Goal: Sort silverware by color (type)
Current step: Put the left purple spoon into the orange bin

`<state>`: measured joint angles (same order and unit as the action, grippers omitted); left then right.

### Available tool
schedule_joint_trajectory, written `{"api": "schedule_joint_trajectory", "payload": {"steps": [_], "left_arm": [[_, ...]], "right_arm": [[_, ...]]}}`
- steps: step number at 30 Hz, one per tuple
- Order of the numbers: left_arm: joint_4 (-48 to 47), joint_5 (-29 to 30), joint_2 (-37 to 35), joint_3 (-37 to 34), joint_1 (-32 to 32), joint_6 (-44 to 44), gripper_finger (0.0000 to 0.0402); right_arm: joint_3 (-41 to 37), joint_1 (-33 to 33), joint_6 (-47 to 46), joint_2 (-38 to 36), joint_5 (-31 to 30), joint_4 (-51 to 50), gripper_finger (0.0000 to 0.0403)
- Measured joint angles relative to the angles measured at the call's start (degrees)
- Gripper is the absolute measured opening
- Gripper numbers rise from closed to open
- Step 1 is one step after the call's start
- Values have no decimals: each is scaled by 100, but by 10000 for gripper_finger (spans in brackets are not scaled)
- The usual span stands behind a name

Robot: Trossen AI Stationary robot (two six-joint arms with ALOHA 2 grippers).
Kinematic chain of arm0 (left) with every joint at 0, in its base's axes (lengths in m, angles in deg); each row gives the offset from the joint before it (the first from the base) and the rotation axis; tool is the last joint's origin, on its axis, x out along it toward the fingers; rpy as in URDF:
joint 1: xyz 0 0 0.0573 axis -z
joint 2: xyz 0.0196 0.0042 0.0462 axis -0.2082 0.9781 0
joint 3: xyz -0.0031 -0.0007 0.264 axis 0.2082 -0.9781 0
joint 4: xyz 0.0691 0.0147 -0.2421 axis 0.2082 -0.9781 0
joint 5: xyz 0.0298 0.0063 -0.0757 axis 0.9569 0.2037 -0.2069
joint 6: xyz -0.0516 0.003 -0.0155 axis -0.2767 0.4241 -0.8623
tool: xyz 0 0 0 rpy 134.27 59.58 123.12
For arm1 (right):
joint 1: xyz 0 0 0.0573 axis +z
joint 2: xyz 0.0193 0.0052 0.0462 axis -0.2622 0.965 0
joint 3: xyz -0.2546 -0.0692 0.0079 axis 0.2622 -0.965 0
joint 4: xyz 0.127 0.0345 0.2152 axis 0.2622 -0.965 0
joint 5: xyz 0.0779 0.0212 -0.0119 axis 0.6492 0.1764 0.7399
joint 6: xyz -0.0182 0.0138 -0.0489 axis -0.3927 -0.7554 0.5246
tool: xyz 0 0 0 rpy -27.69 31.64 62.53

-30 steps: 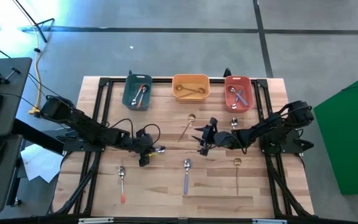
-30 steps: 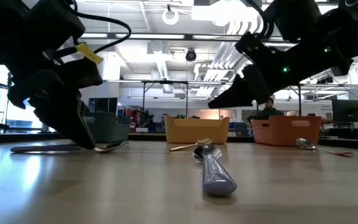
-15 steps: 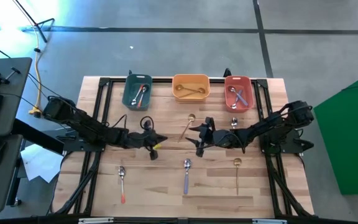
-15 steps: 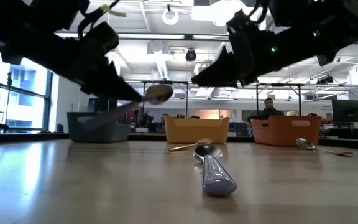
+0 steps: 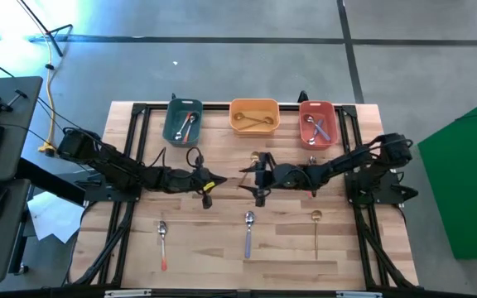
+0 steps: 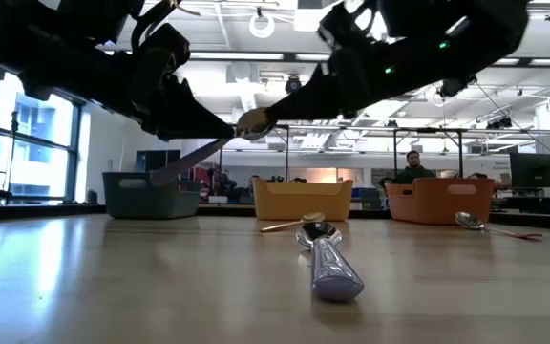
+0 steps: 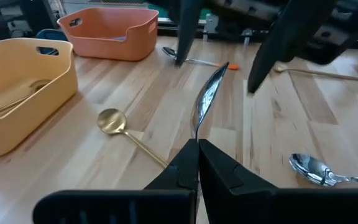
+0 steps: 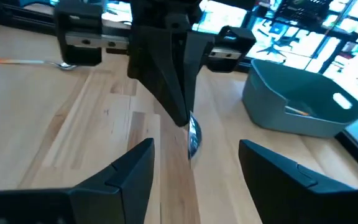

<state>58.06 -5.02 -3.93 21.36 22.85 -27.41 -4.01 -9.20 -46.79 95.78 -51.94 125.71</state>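
- My left tool (image 5: 206,187) is clenched on a spoon (image 7: 206,101), holding it off the worktop (image 5: 222,248) near its middle, bowl end pointing right toward my other arm.
- My right tool (image 5: 257,184) hangs released, fingers (image 8: 128,177) spread, just right of that spoon's bowl and facing it; they are not touching.
- On the worktop: a gold spoon (image 5: 249,167) below the right tool, a red-handled spoon (image 5: 163,245) near left, a blue-handled spoon (image 5: 248,234) near centre, another gold spoon (image 5: 315,230) near right.
- Along the far edge: teal bin (image 5: 182,122) left, yellow bin (image 5: 254,115) centre, red bin (image 5: 318,124) right, each with silverware inside.
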Motion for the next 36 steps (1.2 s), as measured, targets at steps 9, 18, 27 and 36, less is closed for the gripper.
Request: {"api": "schedule_joint_trajectory", "payload": {"steps": [9, 18, 27, 36], "left_arm": [[4, -4, -4, 2, 0, -6, 0], [29, 215, -11, 9, 15, -4, 4], [-111, 864, -143, 8, 256, 210, 57], [-696, 1341, -372, 7, 565, 285, 87]], "right_arm": [[783, -142, 194, 820, 419, -115, 119], [907, -133, 137, 809, 281, -387, 24], [945, -64, 106, 4, -664, -2260, 12], [1569, -406, -834, -1490, -2503, -6142, 8]]}}
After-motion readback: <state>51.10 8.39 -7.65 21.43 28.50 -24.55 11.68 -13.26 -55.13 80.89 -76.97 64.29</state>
